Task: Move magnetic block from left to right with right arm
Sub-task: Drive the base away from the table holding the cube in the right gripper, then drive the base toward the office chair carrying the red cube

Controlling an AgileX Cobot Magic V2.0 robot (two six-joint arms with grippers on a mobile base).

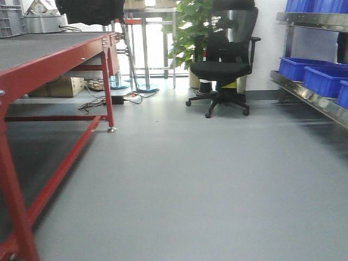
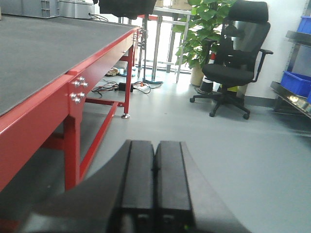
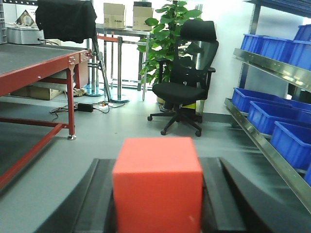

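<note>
The right gripper (image 3: pixel 158 206) is clamping the magnetic block (image 3: pixel 158 177). The red cube is sitting square between the two dark jaws, one against each side face, with its top and front faces bare. Nothing is lying under it in the right wrist view, only grey floor (image 3: pixel 92 145) well below, so the grip alone is apparently carrying it; pressing on opposite flat faces is probably what is stopping it from twisting. The wrist is looking out level toward the office chair (image 3: pixel 182 92) and the blue bins (image 3: pixel 265 114) rather than down onto a surface, which suggests the block is being carried in mid-transfer, not being set down. No drop spot is showing, so how far along the move is cannot be told. The left gripper (image 2: pixel 155 160) is empty, its jaws pressed together, pointing past the edge of the red table (image 2: pixel 97 63); likely it is being parked clear, since the job belongs to the right arm. The front-facing view is showing neither arm nor block.
</note>
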